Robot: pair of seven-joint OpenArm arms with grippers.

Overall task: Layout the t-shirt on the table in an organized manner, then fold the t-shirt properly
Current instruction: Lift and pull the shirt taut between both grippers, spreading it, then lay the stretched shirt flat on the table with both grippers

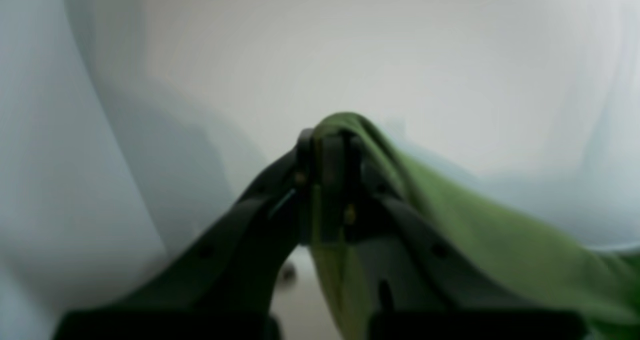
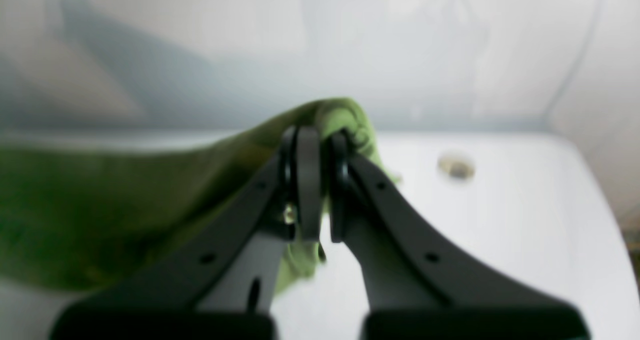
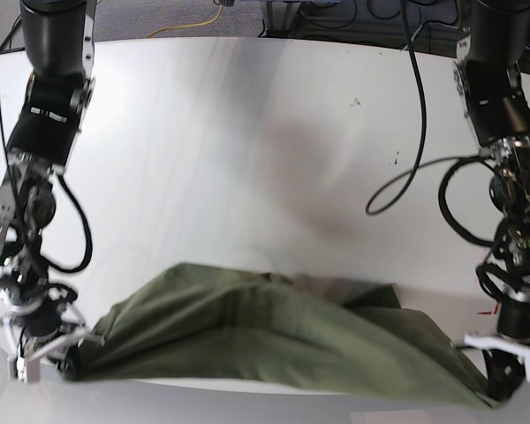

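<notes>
Wrinkly cloth t-shirt (image 3: pixel 274 336), glossy table (image 3: pixel 247 132)

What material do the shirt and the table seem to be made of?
Shirt: soft woven or knit cloth, probably cotton, matte olive; it sags and wrinkles between the grippers. Table: hard, smooth white surface, likely laminate or plastic; glossy, showing soft reflections and shadows.

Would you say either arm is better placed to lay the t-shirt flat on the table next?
Neither alone, I'd judge. The left gripper and right gripper are each shut on an end of the t-shirt, stretched between them above the table. Lowering together looks best.
</notes>
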